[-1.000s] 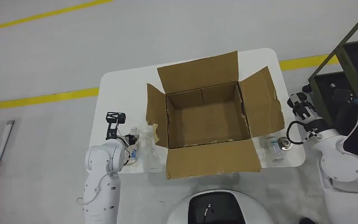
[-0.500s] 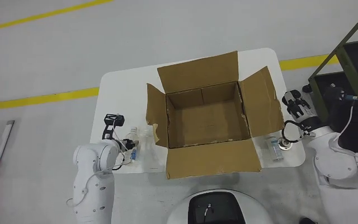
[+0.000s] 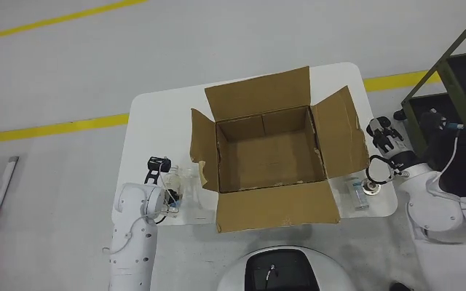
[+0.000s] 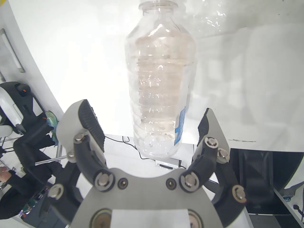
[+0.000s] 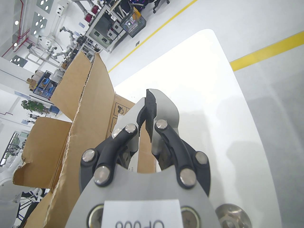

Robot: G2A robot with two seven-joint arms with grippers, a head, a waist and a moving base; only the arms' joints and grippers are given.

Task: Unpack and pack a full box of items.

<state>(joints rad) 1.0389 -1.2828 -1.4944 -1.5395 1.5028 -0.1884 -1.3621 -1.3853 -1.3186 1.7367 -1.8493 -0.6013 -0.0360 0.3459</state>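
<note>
- Reading the large brown cardboard box as emptied: its flaps are folded out and the floor inside is bare, so unpacking looks done.
- The clear ribbed plastic bottle lies on the white table, just left of the box.
- The left gripper is spread wide, a pad on either side of the bottle's base, clamping nothing.
- The right gripper is closed and empty, near a second small clear bottle right of the box.
- Repacking appears not yet begun.

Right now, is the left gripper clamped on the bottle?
No, the left gripper is open, with a visible gap to the bottle on each side.
</note>
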